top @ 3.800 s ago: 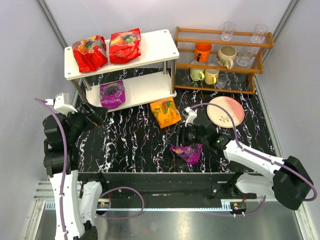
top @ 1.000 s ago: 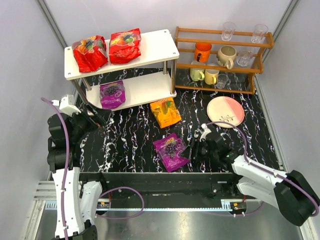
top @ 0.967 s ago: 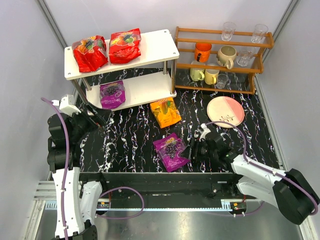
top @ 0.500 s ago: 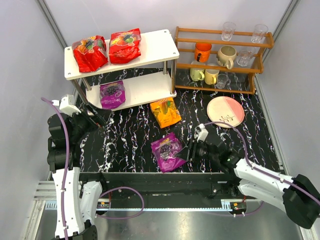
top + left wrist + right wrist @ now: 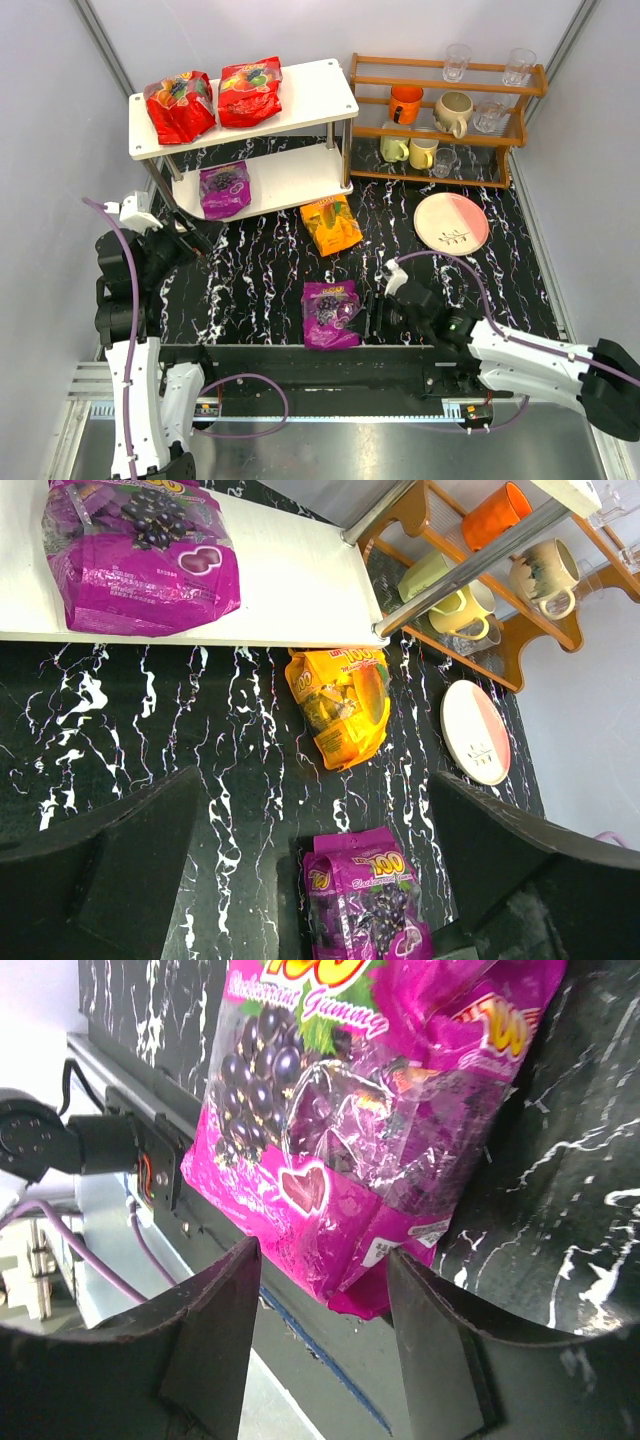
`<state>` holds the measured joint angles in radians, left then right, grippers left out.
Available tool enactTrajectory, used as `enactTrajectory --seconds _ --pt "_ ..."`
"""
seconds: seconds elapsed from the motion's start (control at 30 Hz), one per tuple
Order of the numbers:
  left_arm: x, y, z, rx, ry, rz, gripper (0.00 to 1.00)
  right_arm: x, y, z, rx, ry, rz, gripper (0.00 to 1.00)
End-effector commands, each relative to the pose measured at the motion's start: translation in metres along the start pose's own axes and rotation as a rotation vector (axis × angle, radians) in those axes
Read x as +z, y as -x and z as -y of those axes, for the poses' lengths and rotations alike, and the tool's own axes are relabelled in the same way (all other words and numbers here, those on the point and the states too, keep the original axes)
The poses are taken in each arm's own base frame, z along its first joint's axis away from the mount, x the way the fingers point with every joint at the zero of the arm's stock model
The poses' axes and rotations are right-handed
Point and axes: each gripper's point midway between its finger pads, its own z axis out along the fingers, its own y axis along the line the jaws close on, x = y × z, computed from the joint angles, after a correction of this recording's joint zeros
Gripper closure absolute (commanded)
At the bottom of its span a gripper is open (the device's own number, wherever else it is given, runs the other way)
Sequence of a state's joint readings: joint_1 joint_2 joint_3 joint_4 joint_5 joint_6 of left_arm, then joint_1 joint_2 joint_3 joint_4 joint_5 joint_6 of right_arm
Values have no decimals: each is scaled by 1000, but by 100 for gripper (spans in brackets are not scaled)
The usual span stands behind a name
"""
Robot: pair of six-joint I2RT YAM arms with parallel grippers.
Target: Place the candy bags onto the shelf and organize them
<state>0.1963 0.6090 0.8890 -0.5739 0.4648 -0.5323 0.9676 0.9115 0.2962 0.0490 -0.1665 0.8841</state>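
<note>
Nearby: orange bag (image 5: 331, 224), plate (image 5: 451, 223) beyond front purple bag (image 5: 329, 312); right claw (image 5: 371, 313) spread beside it; left claw (image 5: 193, 238) spread.

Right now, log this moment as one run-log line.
right jaws: open at edge of glossy purple plastic candy bag | left jaws: open, empty | white two-tier shelf: three bags | orange-yellow bag: off shelf

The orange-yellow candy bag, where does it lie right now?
In the top external view, the orange-yellow candy bag lies on the black table near its middle, just in front of the white shelf, left of the pink plate.
</note>
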Motion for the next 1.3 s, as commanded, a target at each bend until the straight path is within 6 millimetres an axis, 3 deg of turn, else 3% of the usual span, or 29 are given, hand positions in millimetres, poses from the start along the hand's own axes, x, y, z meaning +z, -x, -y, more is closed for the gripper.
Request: enactTrajectory --seconds 0.0,0.17,0.43,0.77,0.87,1.03,1.1,1.13,1.2,1.27 --pt "-2 8 12 12 -48 30 1 -12 32 -3 -19 -67 138 38" --pt "-2 9 13 10 -51 32 1 -8 23 11 8 -107 115 37" --pt "-3 9 13 14 -52 33 1 -1 29 6 -8 -92 128 36" --pt "-4 13 15 24 -53 42 1 23 28 -2 -17 -59 83 38" --pt "-2 11 14 18 -54 32 1 21 34 -1 -40 -90 99 45" --pt "-1 7 13 10 -62 20 1 14 40 -10 -88 -73 109 98" --pt "-1 7 13 15 -60 23 1 9 42 -19 -149 -46 98 99" --pt "-1 7 12 15 -56 26 1 3 51 -39 -182 6 116 99" --pt "-1 8 12 17 -56 28 1 -6 54 -41 -251 -14 100 100" --pt "0 8 12 17 -57 27 1 -15 72 -63 -315 15 148 100"
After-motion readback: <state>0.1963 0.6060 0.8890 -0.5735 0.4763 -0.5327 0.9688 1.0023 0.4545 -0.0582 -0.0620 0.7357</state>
